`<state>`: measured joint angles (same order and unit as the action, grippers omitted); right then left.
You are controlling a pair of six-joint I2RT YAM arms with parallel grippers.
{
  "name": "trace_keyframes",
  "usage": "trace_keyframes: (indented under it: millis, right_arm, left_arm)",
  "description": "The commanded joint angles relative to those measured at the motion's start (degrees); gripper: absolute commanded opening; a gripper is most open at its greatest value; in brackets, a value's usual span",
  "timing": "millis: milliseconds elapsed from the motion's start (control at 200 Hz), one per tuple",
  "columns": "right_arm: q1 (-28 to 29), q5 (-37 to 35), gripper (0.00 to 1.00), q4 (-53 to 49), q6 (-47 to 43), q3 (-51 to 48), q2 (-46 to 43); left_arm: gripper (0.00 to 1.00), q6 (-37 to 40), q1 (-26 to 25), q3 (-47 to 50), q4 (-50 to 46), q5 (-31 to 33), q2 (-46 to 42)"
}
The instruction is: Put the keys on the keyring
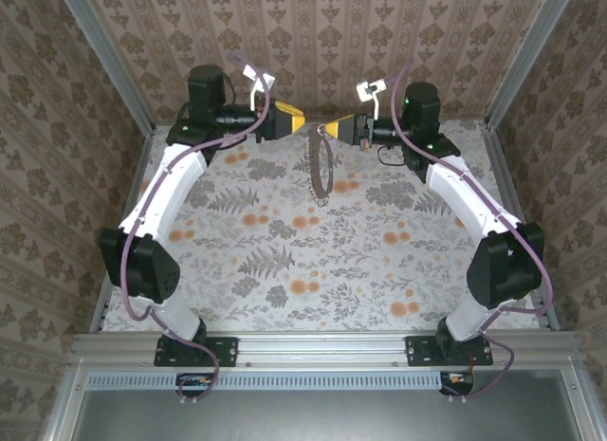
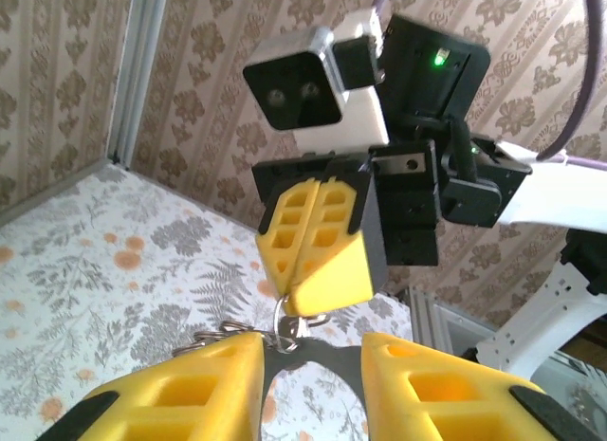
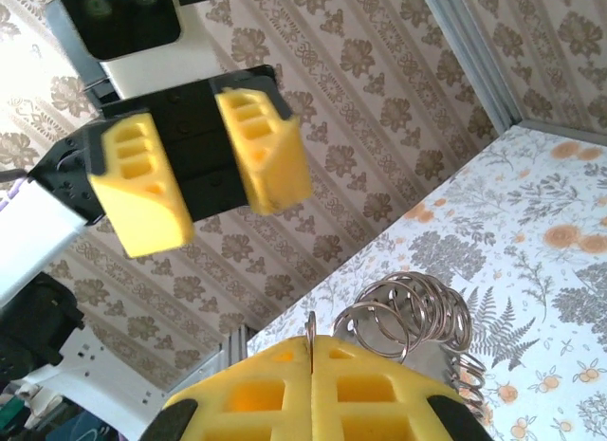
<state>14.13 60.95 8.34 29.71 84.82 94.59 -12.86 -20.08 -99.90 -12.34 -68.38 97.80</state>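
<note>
The keyring, pinched in the right gripper, is glossy smooth metal. This gripper's fingers look like matt yellow plastic. The table below has a matt printed surface.

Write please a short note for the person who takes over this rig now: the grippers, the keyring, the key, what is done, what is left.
Left gripper: open, facing the right one at close range.
Right gripper: shut on the top of the keyring, whose loop hangs below it.
Key: I cannot tell where it is.
Done: the keyring is held up.
Left: threading the key, apparently.
</note>
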Motion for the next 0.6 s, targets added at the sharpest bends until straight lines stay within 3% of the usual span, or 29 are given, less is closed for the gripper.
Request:
trace_keyframes:
  millis: [0,595]
  right_arm:
    - [0.28,2.77,0.00,-0.52,-1.62,2.44,0.41]
    - [0.73,3.00,0.00,-0.19,-1.58,2.33,0.56]
  left_arm:
    - [0.32,4.11,-1.18,-3.08,-5.21,-3.91,1.09]
    - [0.29,4.86,-3.15,-4.92,-7.17,-3.28,4.66]
